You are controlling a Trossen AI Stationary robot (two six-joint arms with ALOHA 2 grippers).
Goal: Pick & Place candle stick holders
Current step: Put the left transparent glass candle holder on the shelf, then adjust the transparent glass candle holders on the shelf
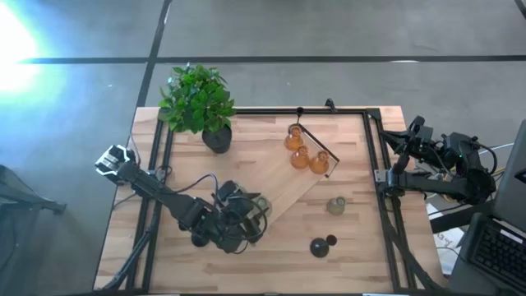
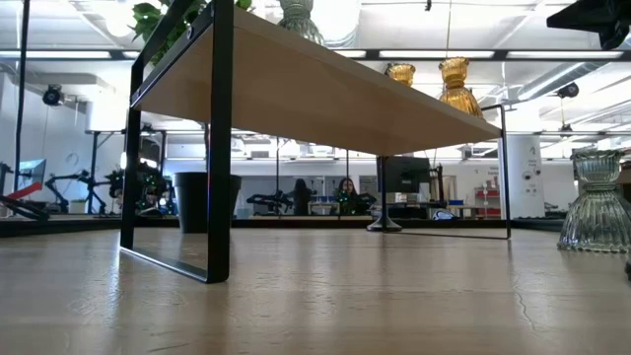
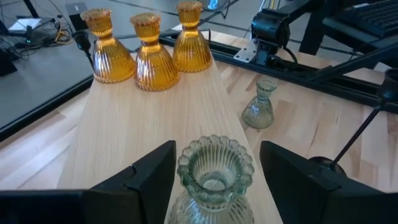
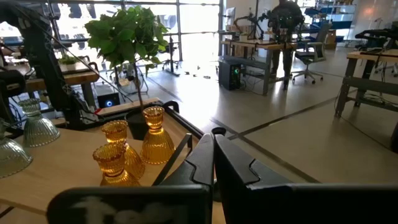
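Between the spread fingers of the left gripper (image 3: 214, 180), open and gripping nothing, a green-grey holder (image 3: 214, 171) stands upright on the raised board's (image 3: 155, 118) near end.

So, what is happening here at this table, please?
The left gripper is open around a pale green holder standing on the raised wooden shelf, at the opposite end from three amber holders. Another green holder and a black one wait on the table. The right gripper is shut and waits at the table's right edge.
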